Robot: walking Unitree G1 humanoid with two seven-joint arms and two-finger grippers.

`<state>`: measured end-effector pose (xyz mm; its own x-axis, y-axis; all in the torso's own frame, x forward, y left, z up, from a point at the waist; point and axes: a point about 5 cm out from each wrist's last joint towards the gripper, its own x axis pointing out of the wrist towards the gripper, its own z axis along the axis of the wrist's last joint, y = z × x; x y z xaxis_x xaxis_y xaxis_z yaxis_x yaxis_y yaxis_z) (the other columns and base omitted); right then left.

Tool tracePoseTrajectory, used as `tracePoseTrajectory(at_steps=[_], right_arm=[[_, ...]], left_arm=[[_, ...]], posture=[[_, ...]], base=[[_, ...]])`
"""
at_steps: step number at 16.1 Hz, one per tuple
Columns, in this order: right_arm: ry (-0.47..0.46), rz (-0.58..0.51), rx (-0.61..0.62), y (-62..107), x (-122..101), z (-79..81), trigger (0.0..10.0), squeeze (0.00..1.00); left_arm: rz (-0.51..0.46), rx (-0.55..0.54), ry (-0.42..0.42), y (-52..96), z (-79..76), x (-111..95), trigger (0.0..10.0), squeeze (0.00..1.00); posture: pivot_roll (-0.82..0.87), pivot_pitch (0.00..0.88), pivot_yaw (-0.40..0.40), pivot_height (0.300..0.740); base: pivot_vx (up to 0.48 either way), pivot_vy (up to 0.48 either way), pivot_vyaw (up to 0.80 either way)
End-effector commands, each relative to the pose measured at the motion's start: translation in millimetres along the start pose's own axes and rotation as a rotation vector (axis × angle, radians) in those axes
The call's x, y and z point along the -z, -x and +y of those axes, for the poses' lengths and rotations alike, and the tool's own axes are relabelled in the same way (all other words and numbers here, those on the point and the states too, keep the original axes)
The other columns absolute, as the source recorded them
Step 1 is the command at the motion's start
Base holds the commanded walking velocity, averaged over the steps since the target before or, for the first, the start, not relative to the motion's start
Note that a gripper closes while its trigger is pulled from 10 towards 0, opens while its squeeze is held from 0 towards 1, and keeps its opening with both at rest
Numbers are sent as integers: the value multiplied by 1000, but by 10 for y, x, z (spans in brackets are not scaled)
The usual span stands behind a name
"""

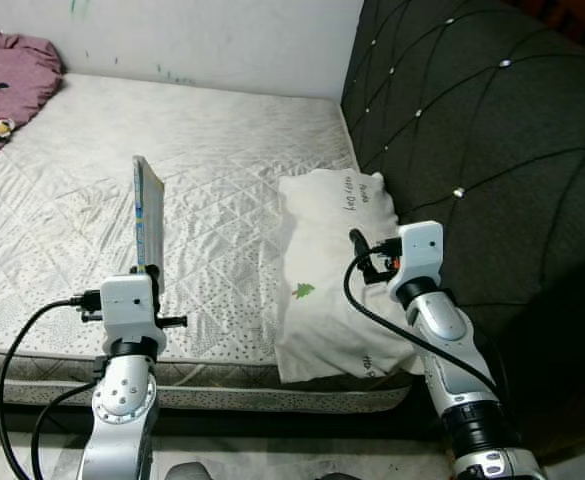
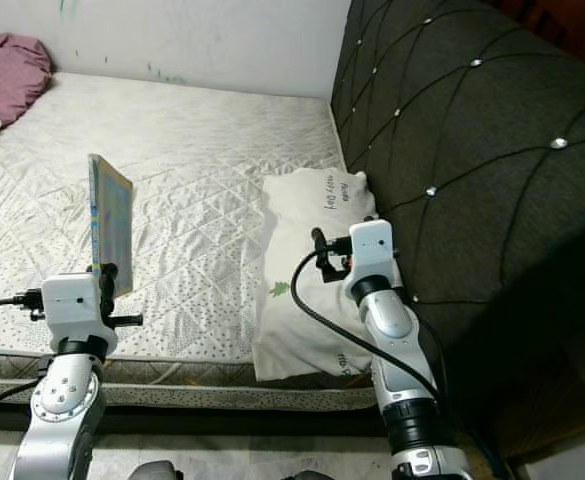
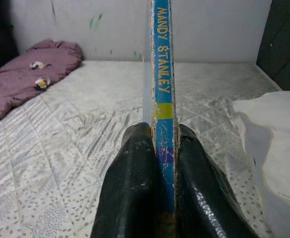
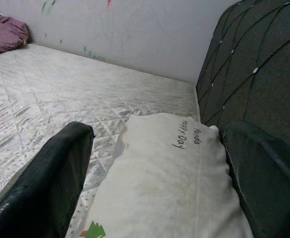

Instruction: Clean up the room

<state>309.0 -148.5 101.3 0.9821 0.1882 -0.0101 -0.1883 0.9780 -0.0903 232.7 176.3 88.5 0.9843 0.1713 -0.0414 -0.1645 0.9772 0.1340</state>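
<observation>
Stood at the side edge of a bed (image 1: 222, 150) with a quilted white mattress, beside a dark tufted headboard (image 1: 492, 130) on the robot's right. Held a thin book (image 1: 148, 212) upright in the left hand (image 3: 157, 148) — both black fingers (image 3: 135, 183) clamped on its lower edge, the blue spine lettered "MANDY STANLEY" rising straight between them. Kept above the near part of the mattress, clear of the surface, cover faces turned sideways.

Reached with the right hand (image 4: 157, 168) over a white pillow (image 1: 337, 270) — fingers (image 4: 55, 173) spread wide apart, gripping nothing, one to either side of the pillow's width as seen from the wrist. Lay against the headboard at the mattress's right side, the pillow, its near end hanging a little over the bed's edge; bore a small green tree mark (image 1: 303, 291) and dark handwriting reading "Happy Day" (image 4: 187, 136) near its far end.

Showed a crumpled purple blanket (image 1: 7, 85) with small panda figures at the far left corner of the bed, well apart from book and pillow. Backed by a pale wall (image 1: 202, 35) with faint green scribbles.
</observation>
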Motion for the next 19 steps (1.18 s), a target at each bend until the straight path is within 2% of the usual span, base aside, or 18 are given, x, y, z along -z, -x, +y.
tracePoseTrajectory(at_steps=[1,3,5,7,9,11,14,16,19], right_arm=[[7,-11,0,-19,-49,-20,10000,0],[8,-12,1,-21,-53,-17,10000,0],[12,-12,0,-22,-55,-18,10000,0],[16,-13,-1,-22,-56,-17,10000,0],[22,-14,-3,-24,-58,-14,10000,0],[29,-15,4,-21,-60,-3,10000,0],[35,-18,-11,14,-43,67,10000,0],[25,-11,1,6,-27,42,10000,0],[25,-8,5,17,-23,36,10000,0]], left_arm=[[-21,8,-21,-8,-18,-75,10000,0],[-62,89,38,29,-59,-99,10000,0],[-66,95,66,33,-60,-112,10000,0],[-99,62,8,13,-41,-149,10000,0],[-46,38,21,-9,-66,-150,10000,0],[-60,69,3,0,-65,-160,10000,0],[-30,79,13,72,-56,-91,10000,0],[-14,87,50,43,-76,-101,10000,0],[-19,96,57,30,-110,-116,10000,0]], posture=[[10,0,-83,740],[7,0,-83,740],[7,0,-83,740],[11,0,-82,740],[20,1,-88,740],[16,10,-89,740],[17,0,-72,740],[11,0,-72,740],[9,0,-75,740]], base=[[0,0,0],[0,0,0],[0,0,0],[0,0,0],[0,0,0],[0,0,0],[0,0,0],[0,0,0],[0,358,0]])
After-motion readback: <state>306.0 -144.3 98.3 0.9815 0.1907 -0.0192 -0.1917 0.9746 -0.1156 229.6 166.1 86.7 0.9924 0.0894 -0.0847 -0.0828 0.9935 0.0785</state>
